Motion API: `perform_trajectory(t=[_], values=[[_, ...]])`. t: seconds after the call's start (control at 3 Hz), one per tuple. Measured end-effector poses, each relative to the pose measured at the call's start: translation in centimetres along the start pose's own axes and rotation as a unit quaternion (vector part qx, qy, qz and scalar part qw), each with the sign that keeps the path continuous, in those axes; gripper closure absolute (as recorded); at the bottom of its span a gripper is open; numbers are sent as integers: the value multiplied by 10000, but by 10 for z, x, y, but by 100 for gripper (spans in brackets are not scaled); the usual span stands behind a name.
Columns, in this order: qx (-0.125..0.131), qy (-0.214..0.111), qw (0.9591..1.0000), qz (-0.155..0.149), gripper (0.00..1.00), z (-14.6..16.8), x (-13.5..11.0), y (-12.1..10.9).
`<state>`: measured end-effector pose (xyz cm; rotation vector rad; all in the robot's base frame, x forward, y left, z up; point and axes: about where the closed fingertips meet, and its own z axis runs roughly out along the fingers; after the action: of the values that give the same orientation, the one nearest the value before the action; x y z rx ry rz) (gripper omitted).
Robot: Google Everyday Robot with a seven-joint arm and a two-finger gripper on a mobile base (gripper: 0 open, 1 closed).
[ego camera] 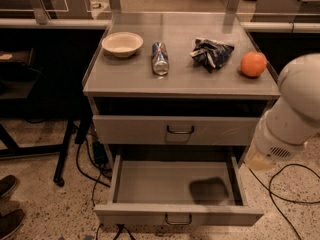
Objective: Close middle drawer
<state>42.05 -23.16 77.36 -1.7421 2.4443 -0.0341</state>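
The middle drawer (pixel 175 186) is the wide shallow grey one pulled far out at the bottom of the cabinet. Its inside is bare except for a dark shadow (pixel 209 189). Its flat front (pixel 150 215) faces me, with a small dark wire loop handle (pixel 178 219) at the centre. My gripper is in view. Its pale fingers show under a bulky white arm link (pixel 295 114) at the right, beside the cabinet's right side and above the drawer's right rear corner.
The drawer above (pixel 175 130) has a taller front and stands slightly out. On the cabinet top (pixel 180 79) are a bowl (pixel 122 43), a can lying down (pixel 160 58), a crumpled bag (pixel 212 53) and an orange (pixel 253 64). Cables (pixel 287 194) lie on the floor. Shoes (pixel 9 204) are at the left.
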Motion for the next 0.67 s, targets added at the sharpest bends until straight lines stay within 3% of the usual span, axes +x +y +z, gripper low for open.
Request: perform_trajectory(t=[0.33,0.67], values=[[-521,175,9983,186,100,83,14,21],[-1005,312,9937,398,100,143,25,42]])
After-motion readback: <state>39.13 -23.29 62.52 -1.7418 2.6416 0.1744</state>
